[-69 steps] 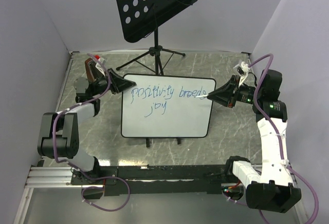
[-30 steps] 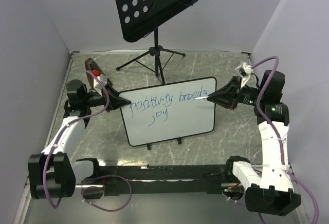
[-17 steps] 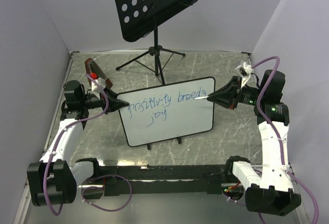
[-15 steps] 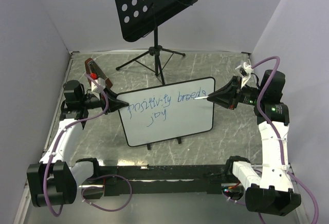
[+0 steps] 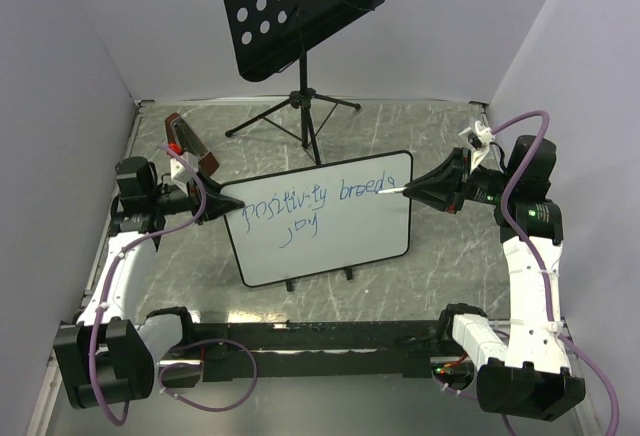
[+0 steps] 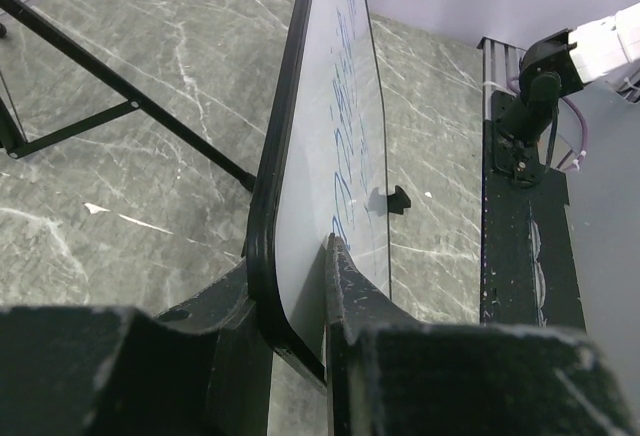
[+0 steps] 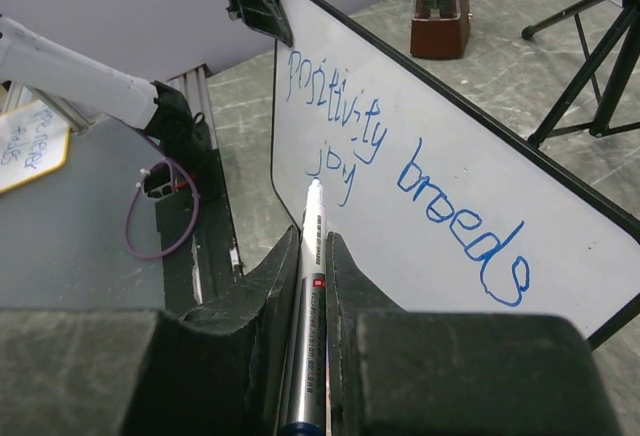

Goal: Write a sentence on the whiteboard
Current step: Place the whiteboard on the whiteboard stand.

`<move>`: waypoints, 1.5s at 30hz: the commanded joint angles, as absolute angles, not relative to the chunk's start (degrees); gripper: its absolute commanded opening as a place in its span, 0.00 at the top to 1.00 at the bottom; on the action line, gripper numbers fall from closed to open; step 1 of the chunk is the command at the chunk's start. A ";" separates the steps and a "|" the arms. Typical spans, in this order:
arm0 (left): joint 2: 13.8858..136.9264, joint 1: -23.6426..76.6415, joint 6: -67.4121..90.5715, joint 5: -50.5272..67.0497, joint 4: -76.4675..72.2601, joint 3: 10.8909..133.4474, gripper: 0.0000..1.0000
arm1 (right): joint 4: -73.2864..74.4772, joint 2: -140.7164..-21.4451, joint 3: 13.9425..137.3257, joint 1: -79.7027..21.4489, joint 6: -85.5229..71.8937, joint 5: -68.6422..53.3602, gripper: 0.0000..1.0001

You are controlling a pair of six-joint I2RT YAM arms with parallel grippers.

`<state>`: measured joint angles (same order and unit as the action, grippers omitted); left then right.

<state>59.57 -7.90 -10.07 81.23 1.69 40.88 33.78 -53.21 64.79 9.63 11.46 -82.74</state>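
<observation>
Shifted left, whiteboard (image 5: 330,231) is clamped by left tool (image 5: 222,204), seemingly beside marker (image 7: 313,256) gripped by right tool (image 5: 412,188).

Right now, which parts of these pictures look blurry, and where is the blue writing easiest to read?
Top external view: even soft light, all sharp, the sentence small. Left wrist view: left fingers blurred, the whiteboard almost edge-on, writing squeezed unreadable. Right wrist view: right fingers blurred, marker and words crisp, easiest there.

In my left wrist view I can't read the foreshortened sentence (image 6: 345,136); in the right, the marker (image 7: 313,256) runs off the bottom edge
</observation>
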 commanded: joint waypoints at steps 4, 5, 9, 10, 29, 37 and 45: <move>58.36 -10.20 -24.87 67.76 -8.53 41.83 0.96 | 30.41 -51.77 63.99 10.11 10.90 -85.52 1.00; 58.36 -10.11 -24.53 67.68 -8.44 42.18 0.96 | 30.24 -51.68 63.72 10.11 10.81 -85.60 1.00; 58.36 -10.20 -22.33 67.67 -10.45 42.10 0.83 | 29.88 -51.50 63.46 10.11 10.64 -85.69 1.00; 58.45 -10.20 -21.72 67.68 -11.68 41.93 0.81 | 29.80 -51.59 63.46 10.11 10.55 -85.78 1.00; 60.73 -10.11 -15.20 65.48 -20.13 39.20 0.59 | 29.88 -51.59 63.72 10.37 10.28 -85.87 1.00; 61.61 -10.11 -14.77 62.14 -23.64 35.87 0.52 | 30.15 -51.59 63.81 10.55 10.63 -85.96 1.00; 60.73 -10.19 -14.59 59.86 -25.66 34.81 0.44 | 30.15 -51.68 63.55 10.63 10.72 -86.04 1.00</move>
